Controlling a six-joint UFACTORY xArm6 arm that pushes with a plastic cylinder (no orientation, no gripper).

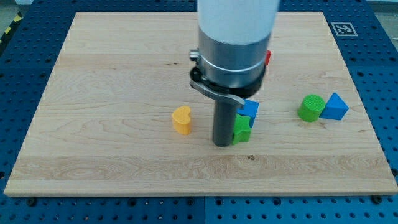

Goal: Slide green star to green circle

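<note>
The green star (242,129) lies on the wooden board, just right of the middle. My tip (222,144) rests on the board touching the star's left side. A blue block (249,109) sits against the star's upper edge. The green circle (310,107) stands further to the view's right, apart from the star. A blue triangle (336,107) touches the circle's right side.
A yellow heart block (182,120) lies left of my tip. A red block (268,58) peeks out behind the arm's body, mostly hidden. The arm's grey and white body (233,43) covers the board's upper middle.
</note>
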